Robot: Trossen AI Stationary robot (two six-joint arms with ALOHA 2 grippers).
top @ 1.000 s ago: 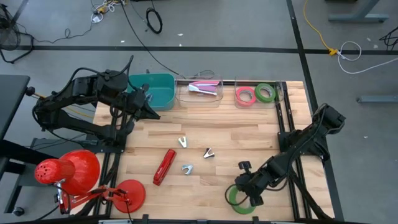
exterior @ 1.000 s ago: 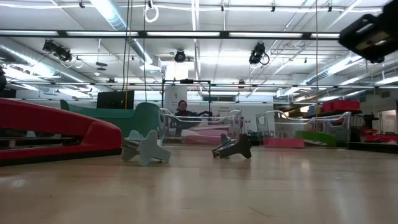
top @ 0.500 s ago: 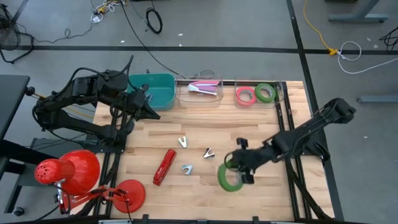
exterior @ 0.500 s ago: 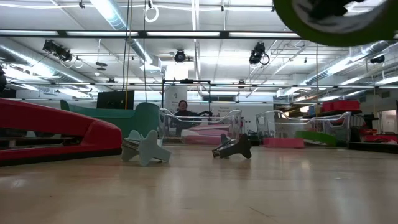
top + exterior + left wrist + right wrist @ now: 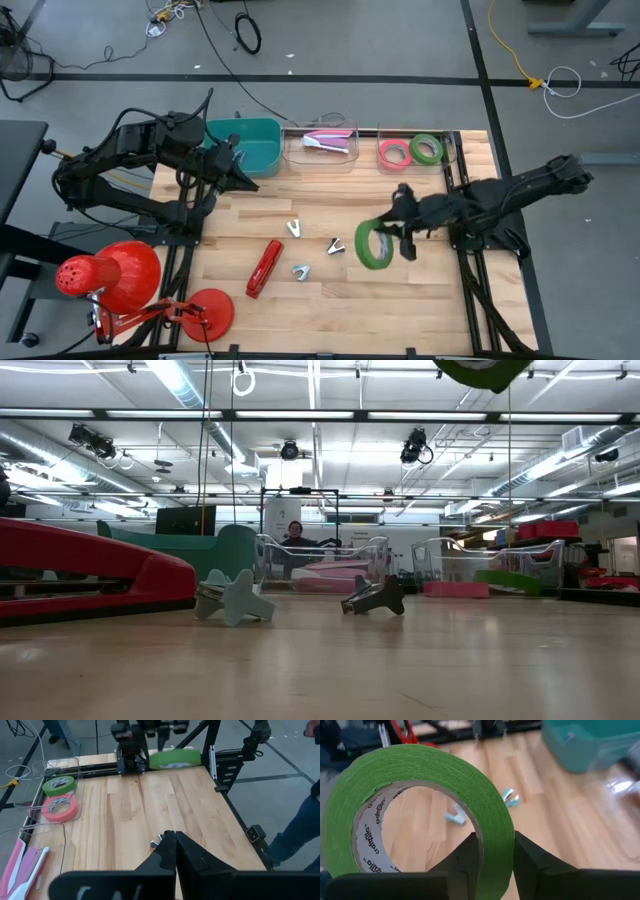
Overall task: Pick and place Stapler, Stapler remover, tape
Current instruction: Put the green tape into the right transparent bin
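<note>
- right gripper (image 5: 385, 243) pinches wall of green tape roll (image 5: 372, 245), held above table (image 5: 400, 300) mid-right
- roll stands on edge, hole facing sideways along table
- clear tray (image 5: 445, 152) with pink roll (image 5: 393, 154) and green roll (image 5: 426, 149) lies toward far edge; right arm nearer
- left gripper (image 5: 240, 170) closed, empty, by teal bin (image 5: 258, 143)

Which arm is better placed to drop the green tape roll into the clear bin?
Right: its end effector already grips the green tape roll above the table, near the clear bin. The left end effector sits closed by the teal bin.
</note>
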